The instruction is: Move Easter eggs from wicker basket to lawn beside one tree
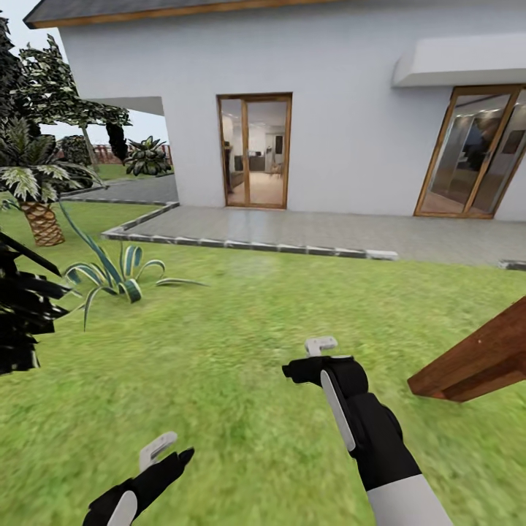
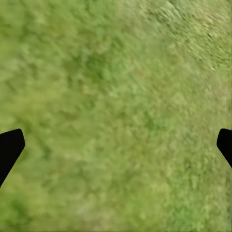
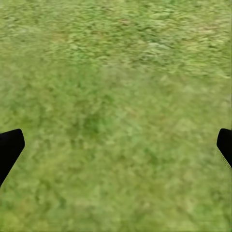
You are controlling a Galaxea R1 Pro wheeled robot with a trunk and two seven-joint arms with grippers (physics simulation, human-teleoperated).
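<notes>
I stand on the lawn (image 1: 219, 321) of the garden, facing a white house. The three Easter eggs, the wicker basket and the thick-trunked tree are out of view. My left gripper (image 1: 157, 451) hangs low at the near left over bare grass, open and holding nothing. My right gripper (image 1: 321, 345) reaches forward at centre right, also open and holding nothing. In the left wrist view the gripper (image 2: 116, 145) has its black fingertips (image 2: 9, 150) wide apart over grass. The right wrist view shows that gripper (image 3: 116, 145) the same way, fingertips (image 3: 9, 147) spread over grass.
A white house (image 1: 351, 109) with glass doors (image 1: 254, 150) stands behind a paved patio (image 1: 307, 230) edged by a stone kerb. At the left are a palm (image 1: 36, 212), a striped spiky plant (image 1: 117, 277) and dark foliage (image 1: 22, 307). A brown wooden beam (image 1: 478, 361) juts in at right.
</notes>
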